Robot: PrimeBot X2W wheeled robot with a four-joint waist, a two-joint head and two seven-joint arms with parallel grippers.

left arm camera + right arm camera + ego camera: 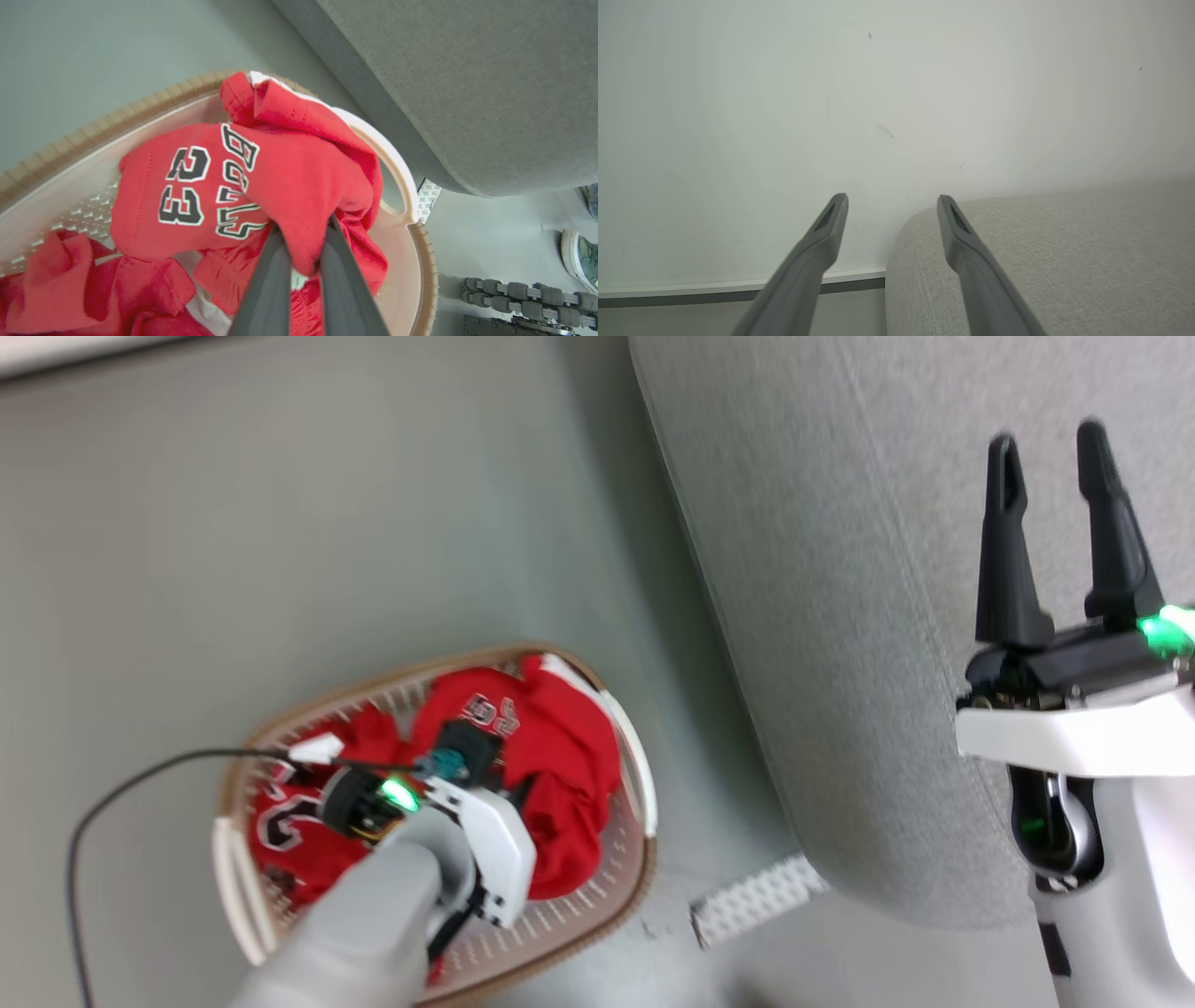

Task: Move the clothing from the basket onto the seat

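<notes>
The cream basket (644,784) with a brown rim (427,261) sits on the floor at lower left, holding red clothing (560,756). My left gripper (467,756) reaches down into it and is shut on a fold of the red jersey (243,186) lettered "23" in black and white; its fingers (275,275) pinch the cloth between them. More red clothing (93,280) lies beneath. The grey seat (887,616) fills the upper right. My right gripper (1050,439) hovers open over the seat (1064,256), empty.
A black cable (140,784) loops over the floor left of the basket. A white perforated strip (756,901) lies by the seat's corner. A shoe (579,252) and grey rollers (518,294) show at the right of the left wrist view. A pale wall (878,116) stands behind the seat.
</notes>
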